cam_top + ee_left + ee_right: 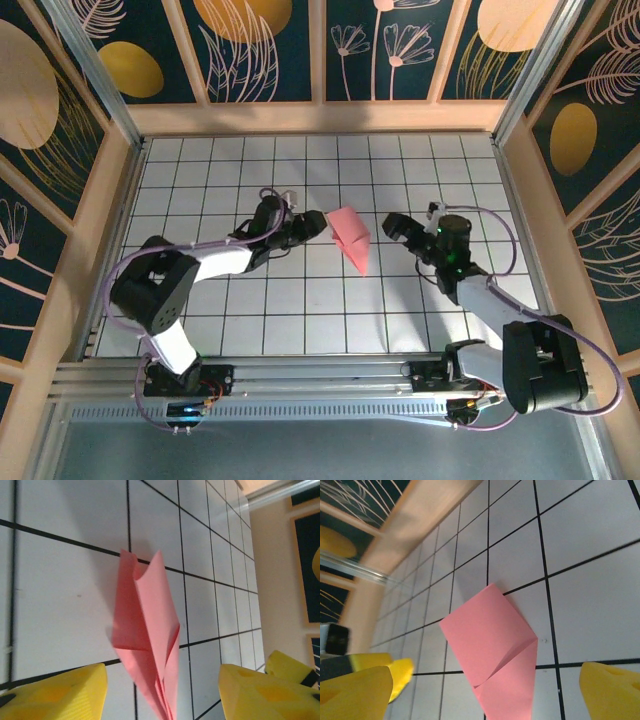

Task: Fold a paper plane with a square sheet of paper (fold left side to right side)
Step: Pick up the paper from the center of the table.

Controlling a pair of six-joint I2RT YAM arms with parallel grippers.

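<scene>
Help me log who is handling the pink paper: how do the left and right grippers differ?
The left gripper is at the left edge of the folded salmon-pink paper sheet, yellow fingers flanking its raised fold; the right gripper sits on its right, bare white gridded table between them. The right gripper's fingers spread wider than the left gripper's. Both are open, facing the paper, gripping nothing.

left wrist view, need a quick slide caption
Partly folded pink paper plane on the gridded table, between the left gripper's open yellow fingers.
</scene>
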